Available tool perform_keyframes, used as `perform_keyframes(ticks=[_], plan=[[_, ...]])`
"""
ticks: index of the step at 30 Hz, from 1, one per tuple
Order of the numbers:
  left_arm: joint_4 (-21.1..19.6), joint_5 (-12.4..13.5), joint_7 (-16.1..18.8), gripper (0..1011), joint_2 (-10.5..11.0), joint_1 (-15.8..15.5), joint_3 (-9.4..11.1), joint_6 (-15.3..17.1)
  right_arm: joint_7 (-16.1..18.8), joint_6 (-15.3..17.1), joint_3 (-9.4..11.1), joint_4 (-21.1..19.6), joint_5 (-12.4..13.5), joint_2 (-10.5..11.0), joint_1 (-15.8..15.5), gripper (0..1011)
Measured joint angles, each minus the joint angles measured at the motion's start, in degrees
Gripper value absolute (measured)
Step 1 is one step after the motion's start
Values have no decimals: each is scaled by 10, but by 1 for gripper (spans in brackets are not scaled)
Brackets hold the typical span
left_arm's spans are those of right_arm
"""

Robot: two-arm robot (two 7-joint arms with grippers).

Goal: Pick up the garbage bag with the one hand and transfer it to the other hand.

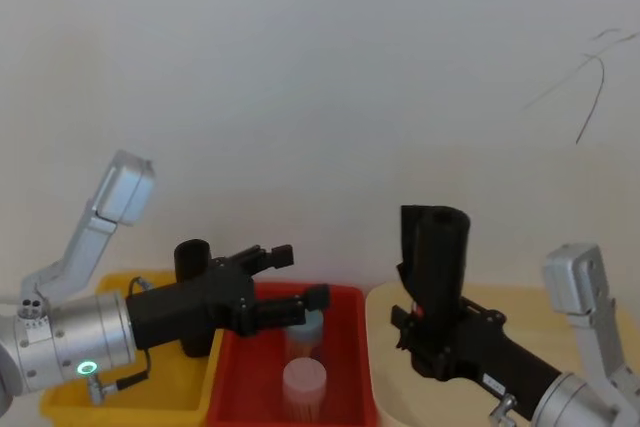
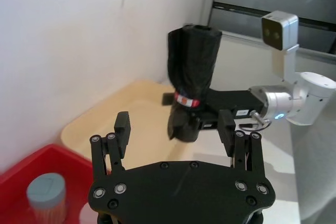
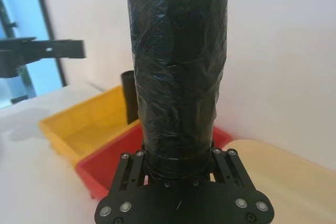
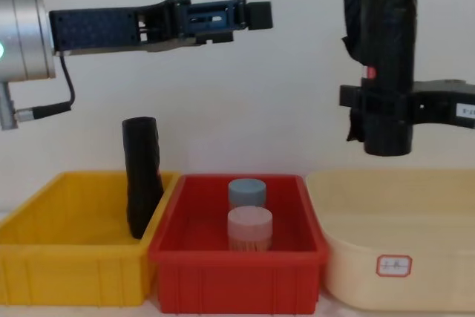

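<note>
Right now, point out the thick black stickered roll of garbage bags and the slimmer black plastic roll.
thick black garbage bag roll (image 4: 387,31), chest view, upper body.
slimmer black plastic roll (image 4: 142,176), chest view, mid-body.

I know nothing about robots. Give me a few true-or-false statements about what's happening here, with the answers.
1. The right gripper is shut on the garbage bag. True.
2. The left gripper holds a jar. False: it is open and empty, up in the air over the bins.
3. A slimmer black roll stands in the yellow bin. True.
4. Both jars sit in the cream tub. False: the grey-blue jar and the pink jar are in the red bin.
5. The garbage bag rests on the table. False: it is held upright in the air above the cream tub.
</note>
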Motion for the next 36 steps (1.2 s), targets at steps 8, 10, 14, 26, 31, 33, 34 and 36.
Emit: perform_keyframes(ticks=[8, 10, 14, 26, 31, 33, 34, 36], plan=[[10, 8, 37, 1000, -1, 6, -4, -12, -22, 2, 18, 20, -3, -10, 5, 522], [14, 13, 52, 1000, -2, 8, -5, -16, -25, 1, 21, 24, -3, -12, 5, 522], [18, 24, 79, 1000, -5, 10, -5, -22, -31, 1, 30, 37, -3, -18, 8, 522], [35, 72, 173, 1000, -22, 11, 4, -35, -32, -8, 49, 71, 7, -32, 12, 522], [51, 102, 217, 1000, -36, 7, 12, -37, -25, -13, 57, 86, 14, -38, 12, 522], [57, 111, 232, 1000, -42, 5, 15, -37, -24, -14, 58, 89, 15, -39, 12, 522], [59, 114, 237, 1000, -43, 4, 16, -37, -22, -15, 59, 91, 17, -40, 12, 522], [62, 120, 245, 1000, -46, 3, 18, -38, -21, -16, 60, 94, 18, -41, 12, 598]])
